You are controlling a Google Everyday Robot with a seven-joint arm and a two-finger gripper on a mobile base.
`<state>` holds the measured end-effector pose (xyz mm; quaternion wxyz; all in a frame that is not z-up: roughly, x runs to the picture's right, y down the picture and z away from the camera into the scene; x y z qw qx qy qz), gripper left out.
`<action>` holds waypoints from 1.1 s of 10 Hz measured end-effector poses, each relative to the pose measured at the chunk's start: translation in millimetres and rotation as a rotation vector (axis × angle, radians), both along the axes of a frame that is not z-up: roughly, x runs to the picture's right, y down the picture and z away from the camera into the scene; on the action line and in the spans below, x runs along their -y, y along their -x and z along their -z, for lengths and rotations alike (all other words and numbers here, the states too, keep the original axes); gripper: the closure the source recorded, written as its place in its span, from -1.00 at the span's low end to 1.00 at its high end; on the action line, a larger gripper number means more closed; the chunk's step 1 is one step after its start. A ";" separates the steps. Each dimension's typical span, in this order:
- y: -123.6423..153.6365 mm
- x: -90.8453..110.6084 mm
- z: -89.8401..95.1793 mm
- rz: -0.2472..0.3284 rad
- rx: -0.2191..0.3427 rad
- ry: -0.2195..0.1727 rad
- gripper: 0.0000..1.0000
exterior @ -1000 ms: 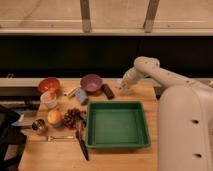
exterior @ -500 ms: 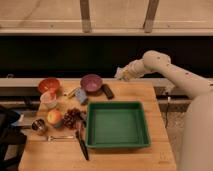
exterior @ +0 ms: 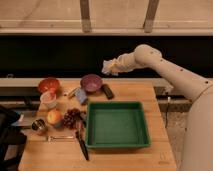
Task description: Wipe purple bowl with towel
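Hanging above and right of the bowl, the towel — pinched in the gripper — should be lowered squarely into it, gently

You can't make out the tool itself: it hangs above the worktop's back edge, up and right of the bowl, and merges with the pale towel bunched at the arm's end. The arm runs off the right edge, so its base is out of view. A dark object at lower left is cut by the edge. The blue item beside the bowl is too small to name.
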<state>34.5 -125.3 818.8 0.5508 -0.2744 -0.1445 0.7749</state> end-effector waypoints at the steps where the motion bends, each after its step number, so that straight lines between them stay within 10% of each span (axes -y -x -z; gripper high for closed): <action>1: 23.8 -1.3 3.1 0.071 0.003 -0.019 1.00; 5: 98.0 -24.3 10.3 0.482 -0.099 -0.089 1.00; 11: 98.9 -25.7 8.7 0.529 -0.130 -0.094 1.00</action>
